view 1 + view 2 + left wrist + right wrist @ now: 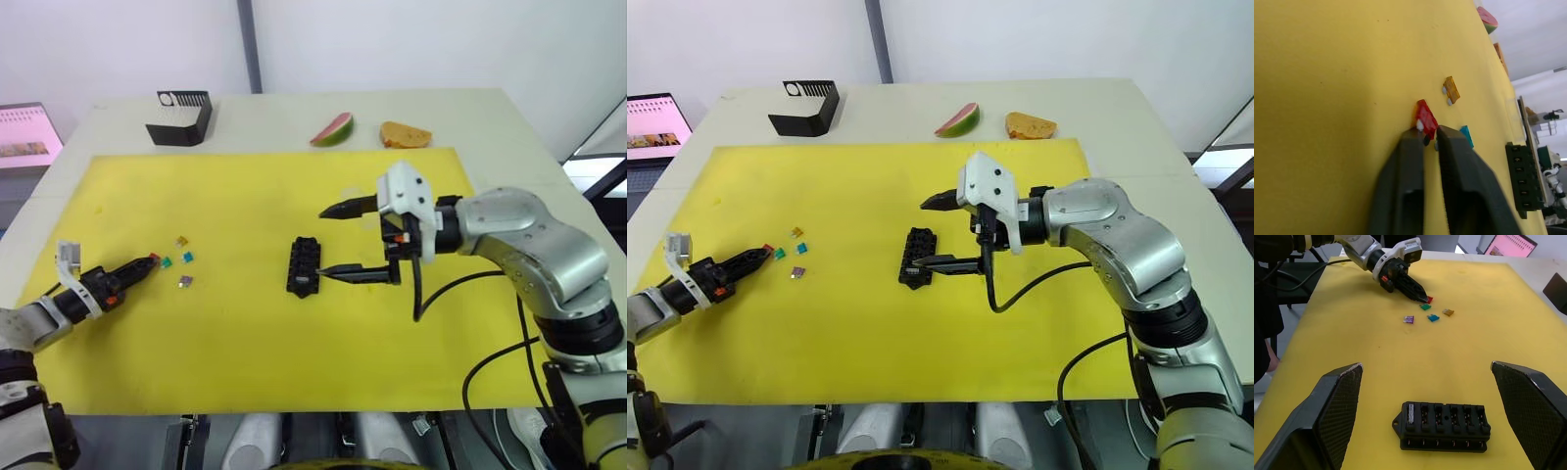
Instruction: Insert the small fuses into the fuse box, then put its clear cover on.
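The black fuse box lies in the middle of the yellow mat, with one pale fuse in an end slot. My right gripper is open wide, held well above the table at the box's right side. Amber, green, teal and purple fuses lie loose at the left. My left gripper is closing on the end of the red fuse, which rests on the mat. The clear cover shows faintly beyond the box.
At the table's back stand a black angular holder, a watermelon slice and a piece of bread. A lit screen sits off the table's left edge. A black cable hangs under my right arm.
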